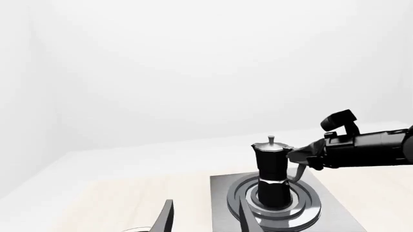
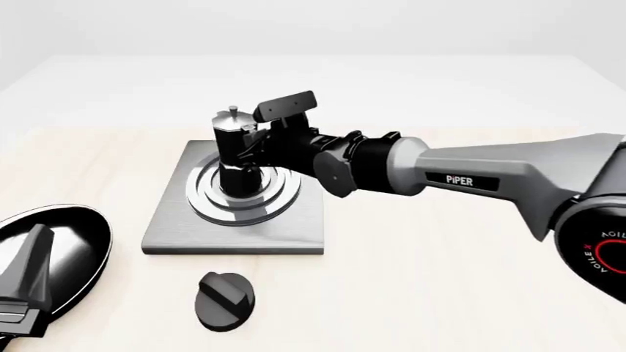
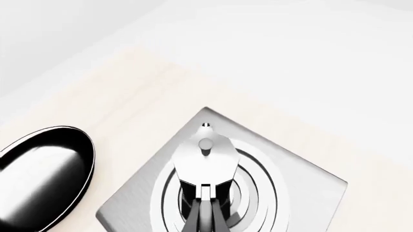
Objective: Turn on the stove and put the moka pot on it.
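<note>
- The moka pot (image 2: 234, 150) stands upright at the centre of the stove (image 2: 166, 236), on the concentric silver rings of the grey plate.
- The right gripper (image 2: 256, 144) reaches in from the right, its fingers clamped on the pot's curved handle (image 1: 298, 172).
- The round black knob (image 2: 224, 300) lies on the table just near of the plate, apart from it.
- The left gripper (image 1: 203, 218) hangs at the near left over the shiny black frying pan (image 2: 69, 246), its fingers parted around nothing.
- The pan sits left of the stove, not touching it.
</note>
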You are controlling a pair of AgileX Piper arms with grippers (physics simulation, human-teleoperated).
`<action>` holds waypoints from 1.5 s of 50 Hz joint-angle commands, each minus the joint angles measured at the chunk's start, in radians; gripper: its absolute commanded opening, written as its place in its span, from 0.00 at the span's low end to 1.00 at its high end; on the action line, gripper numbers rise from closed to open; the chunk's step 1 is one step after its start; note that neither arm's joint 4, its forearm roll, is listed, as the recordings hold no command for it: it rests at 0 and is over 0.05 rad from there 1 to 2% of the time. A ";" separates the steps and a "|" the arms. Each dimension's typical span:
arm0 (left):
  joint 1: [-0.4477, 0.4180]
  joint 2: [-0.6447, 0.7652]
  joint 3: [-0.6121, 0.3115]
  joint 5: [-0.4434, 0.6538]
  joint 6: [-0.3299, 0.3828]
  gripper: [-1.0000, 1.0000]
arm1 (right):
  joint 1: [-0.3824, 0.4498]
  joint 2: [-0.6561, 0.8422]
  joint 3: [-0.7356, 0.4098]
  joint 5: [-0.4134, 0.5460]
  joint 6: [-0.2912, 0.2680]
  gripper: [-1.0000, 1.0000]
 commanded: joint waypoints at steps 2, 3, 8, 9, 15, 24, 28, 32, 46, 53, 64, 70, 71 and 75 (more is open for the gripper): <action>-0.002 0.000 0.000 0.000 0.003 1.00 | -0.014 0.044 0.021 -0.014 0.012 0.00; -0.002 0.000 0.000 0.000 0.003 1.00 | -0.012 0.041 0.024 -0.013 0.014 0.00; -0.002 0.000 0.000 0.000 0.003 1.00 | -0.015 0.026 0.031 -0.005 0.008 1.00; -0.002 0.000 0.000 -0.001 0.003 1.00 | -0.017 0.020 0.033 0.000 0.005 1.00; -0.002 0.000 0.000 -0.003 0.002 1.00 | -0.018 -0.038 0.057 0.025 -0.009 1.00; -0.005 0.000 0.000 -0.007 0.004 1.00 | -0.007 -0.144 0.112 0.072 -0.030 1.00; -0.006 -0.001 0.000 -0.010 0.005 1.00 | -0.003 -0.186 0.137 0.089 -0.032 1.00; -0.007 -0.001 0.000 -0.012 0.007 1.00 | 0.007 -0.225 0.170 0.105 -0.032 1.00; -0.008 -0.001 0.000 -0.021 0.012 1.00 | 0.031 -0.405 0.281 0.175 -0.038 1.00; -0.006 -0.001 0.000 -0.027 0.013 1.00 | 0.035 -0.533 0.341 0.201 -0.051 1.00; -0.003 -0.001 0.000 -0.036 0.016 1.00 | 0.058 -0.688 0.447 0.218 -0.056 1.00; -0.002 -0.001 0.000 -0.041 0.015 1.00 | 0.044 -0.755 0.484 0.240 -0.071 1.00; -0.002 -0.001 0.000 -0.042 0.014 1.00 | 0.042 -0.759 0.488 0.240 -0.070 1.00; -0.004 -0.001 0.000 -0.044 0.015 1.00 | 0.030 -0.803 0.514 0.257 -0.072 1.00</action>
